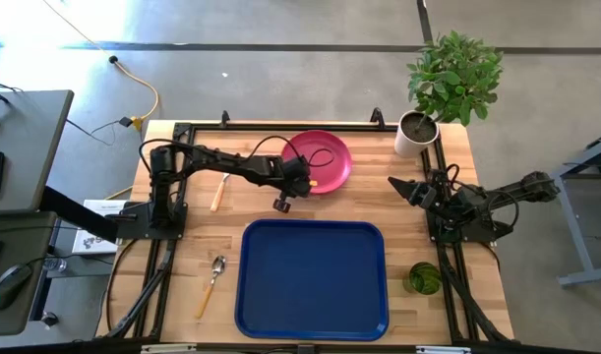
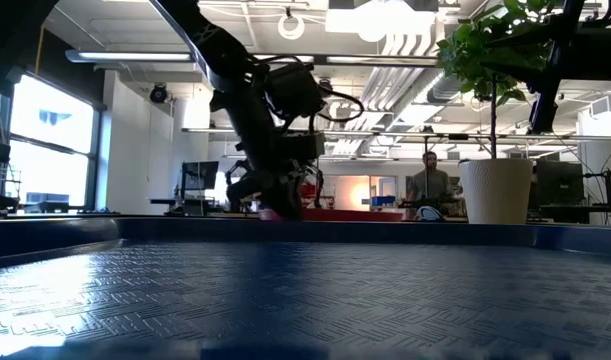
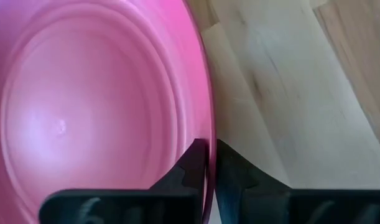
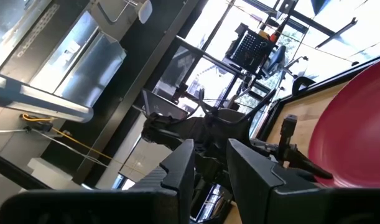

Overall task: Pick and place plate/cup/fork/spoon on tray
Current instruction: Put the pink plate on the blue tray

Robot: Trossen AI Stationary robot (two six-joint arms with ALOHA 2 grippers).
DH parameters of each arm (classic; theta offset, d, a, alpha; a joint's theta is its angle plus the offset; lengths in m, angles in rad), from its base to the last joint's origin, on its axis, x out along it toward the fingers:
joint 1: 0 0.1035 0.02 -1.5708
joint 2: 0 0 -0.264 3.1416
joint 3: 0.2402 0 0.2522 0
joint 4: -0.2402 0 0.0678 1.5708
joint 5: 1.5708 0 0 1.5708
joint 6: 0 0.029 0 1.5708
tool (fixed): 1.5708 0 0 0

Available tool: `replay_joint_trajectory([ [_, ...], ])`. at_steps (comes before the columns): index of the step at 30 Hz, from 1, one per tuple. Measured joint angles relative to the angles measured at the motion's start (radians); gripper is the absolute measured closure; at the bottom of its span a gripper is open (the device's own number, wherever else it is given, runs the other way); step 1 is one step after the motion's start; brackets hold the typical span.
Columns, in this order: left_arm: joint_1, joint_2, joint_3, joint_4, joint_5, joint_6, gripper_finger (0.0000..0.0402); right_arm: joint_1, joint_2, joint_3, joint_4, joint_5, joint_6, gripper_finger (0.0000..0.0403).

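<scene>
The pink plate (image 1: 325, 157) lies at the table's far middle, beyond the dark-blue tray (image 1: 313, 278). My left gripper (image 1: 302, 185) is shut on the plate's near-left rim; in the low view it shows as a dark mass (image 2: 273, 200) over the plate's red edge (image 2: 325, 213). My right gripper (image 1: 396, 184) is open and empty at the table's right, raised, its fingers (image 4: 177, 168) pointing toward the plate. The fork (image 1: 219, 192) lies left of the plate, the spoon (image 1: 213, 275) lies left of the tray, and the green cup (image 1: 424, 278) stands right of the tray. My left gripper pinches the plate's rim (image 3: 208, 155) between its two fingers, one on the plate's inner face and one on the outer side. The fingers come from the table's near-left side, slanting down. I cannot tell whether the plate is lifted off the table.
A white pot with a leafy plant (image 1: 418, 131) stands at the far right corner, close to my right arm. Bare wood (image 1: 408, 226) lies between the tray and the right arm's base. A person (image 2: 428, 185) stands far off in the room beyond the table.
</scene>
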Motion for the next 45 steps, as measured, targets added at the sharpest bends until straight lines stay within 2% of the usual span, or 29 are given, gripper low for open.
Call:
replay_joint_trajectory([
  [7,-0.031,-0.025,0.025,-0.044,-0.059,-0.034,0.0398,0.000,0.000,0.000,0.000,0.001,0.003,0.0316],
  [12,-0.053,-0.055,0.074,-0.104,-0.059,-0.155,0.0399,0.000,0.000,0.000,0.000,0.005,-0.018,0.0316],
  [16,-0.083,-0.080,0.104,-0.139,-0.103,-0.234,0.0400,0.000,0.000,0.000,-0.002,0.011,-0.027,0.0316],
  [22,-0.141,-0.141,0.124,-0.159,-0.178,-0.234,0.0400,0.000,0.000,0.000,-0.007,0.018,-0.028,0.0316],
  [29,-0.236,-0.208,0.124,-0.220,-0.207,-0.280,0.0401,0.000,-0.002,0.000,0.006,0.080,-0.027,0.0316],
  [34,-0.317,-0.236,0.124,-0.257,-0.223,-0.411,0.0401,0.000,-0.001,0.000,0.008,0.137,0.025,0.0316],
  [42,-0.451,-0.248,0.125,-0.273,-0.226,-0.606,0.0401,0.000,-0.001,0.000,0.012,0.145,0.061,0.0316],
  [45,-0.507,-0.247,0.125,-0.275,-0.224,-0.606,0.0401,0.000,-0.001,0.000,0.009,0.147,0.087,0.0316],
])
